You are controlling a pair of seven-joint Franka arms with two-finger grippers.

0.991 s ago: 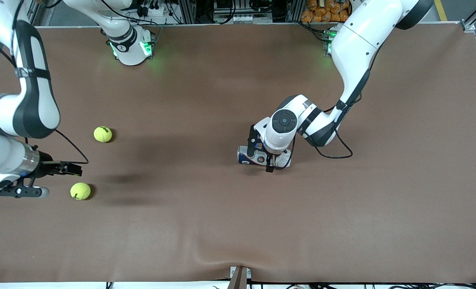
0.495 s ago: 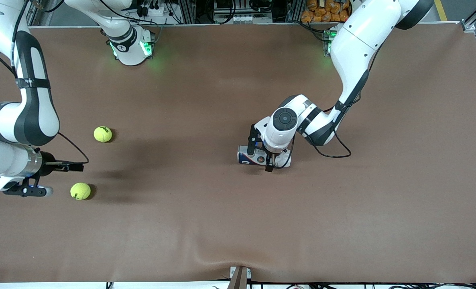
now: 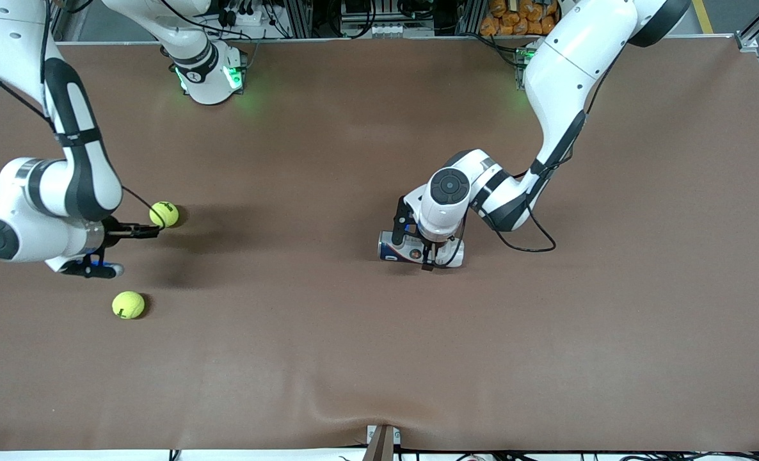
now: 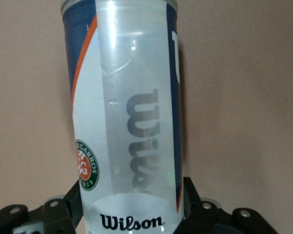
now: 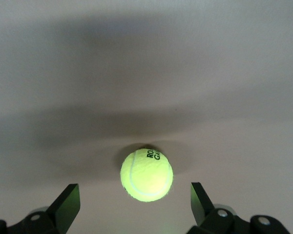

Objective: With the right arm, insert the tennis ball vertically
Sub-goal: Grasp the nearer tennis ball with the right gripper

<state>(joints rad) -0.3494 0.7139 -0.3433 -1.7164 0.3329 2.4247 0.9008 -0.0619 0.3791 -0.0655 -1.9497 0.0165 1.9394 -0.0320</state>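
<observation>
Front view: left gripper [image 3: 425,248] clamped on tennis-ball can [image 3: 392,247] lying mid-tabletop [image 3: 610,288]; right gripper [image 3: 120,246], jaws spread, beside farther tennis ball [image 3: 164,214]. Left wrist: jaws pinching the can [image 4: 127,122]. Right wrist: wide-open jaws flanking that ball [image 5: 146,174], apart from it.
</observation>
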